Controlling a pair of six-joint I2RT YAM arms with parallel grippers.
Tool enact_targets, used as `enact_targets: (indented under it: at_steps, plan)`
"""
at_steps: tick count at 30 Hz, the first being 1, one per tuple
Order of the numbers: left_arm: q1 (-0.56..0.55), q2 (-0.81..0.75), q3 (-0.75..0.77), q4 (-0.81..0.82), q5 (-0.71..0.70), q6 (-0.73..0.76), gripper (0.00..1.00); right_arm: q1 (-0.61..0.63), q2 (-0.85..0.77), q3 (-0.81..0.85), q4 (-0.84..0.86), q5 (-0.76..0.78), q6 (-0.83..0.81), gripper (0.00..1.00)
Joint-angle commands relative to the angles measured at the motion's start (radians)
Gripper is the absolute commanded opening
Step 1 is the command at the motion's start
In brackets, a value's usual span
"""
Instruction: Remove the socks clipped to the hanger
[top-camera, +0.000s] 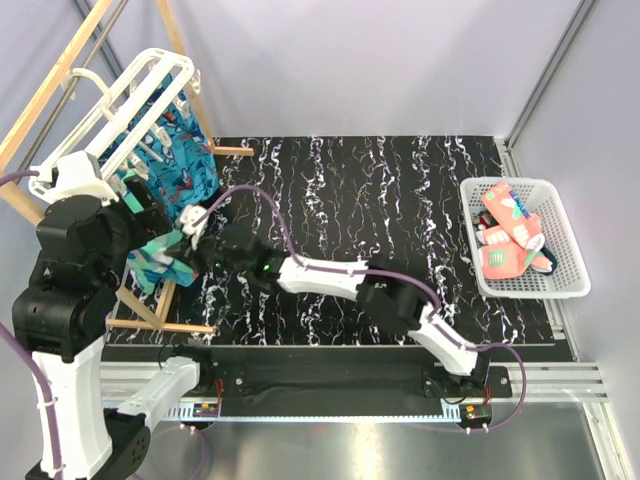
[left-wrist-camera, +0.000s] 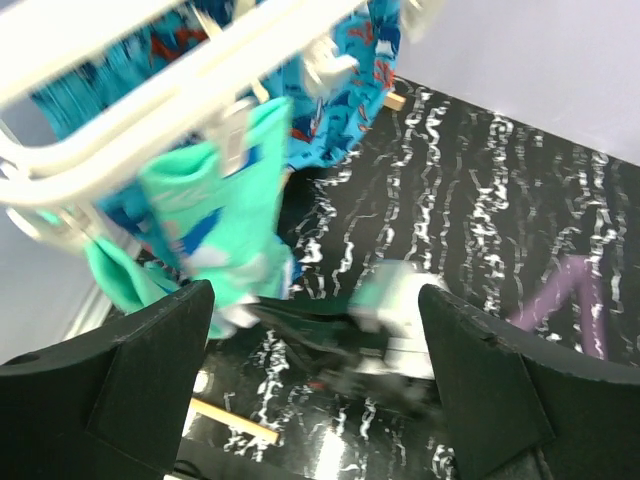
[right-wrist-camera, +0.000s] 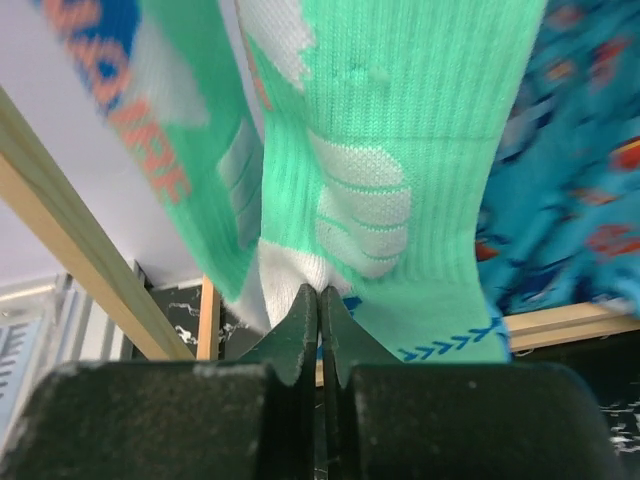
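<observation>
Mint-green sock (right-wrist-camera: 390, 150) hangs from the white hanger (top-camera: 120, 100) at the far left of the desk (top-camera: 400, 180), and your right hand (right-wrist-camera: 320, 305) is pinched shut on its white lower tip, with what looks like only a sliver of fabric between the fingers. Your left hand (left-wrist-camera: 315, 335) stands wide open and holds nothing, just below the hanger's bars. That shallow bite is your main risk: pull down and the cloth may slide out before the clip (left-wrist-camera: 235, 145) lets go. If the clip grips hard instead, you will likely drag the whole hanger, swinging it on the wooden frame (top-camera: 60, 80) or knocking it into your left hand. A second mint sock hangs right beside this one and the blue patterned garment hangs close behind, so a slanted pull could snag them too. Coral socks already lie in the basket (top-camera: 572, 262) at the far right.
</observation>
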Motion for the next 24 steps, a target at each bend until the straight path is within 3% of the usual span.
enact_targets:
  at_steps: [1, 15, 24]
  plan:
    - [-0.002, 0.006, 0.05, 0.028, -0.066, 0.042, 0.88, -0.029, -0.162, -0.083, 0.147, -0.021, 0.041, 0.0]
    - [-0.002, 0.094, 0.1, 0.042, -0.044, 0.02, 0.84, -0.06, -0.411, -0.459, 0.33, 0.047, 0.09, 0.0]
    - [-0.002, 0.112, 0.151, 0.01, -0.084, 0.024, 0.83, -0.058, -0.528, -0.607, 0.4, 0.039, 0.107, 0.0]
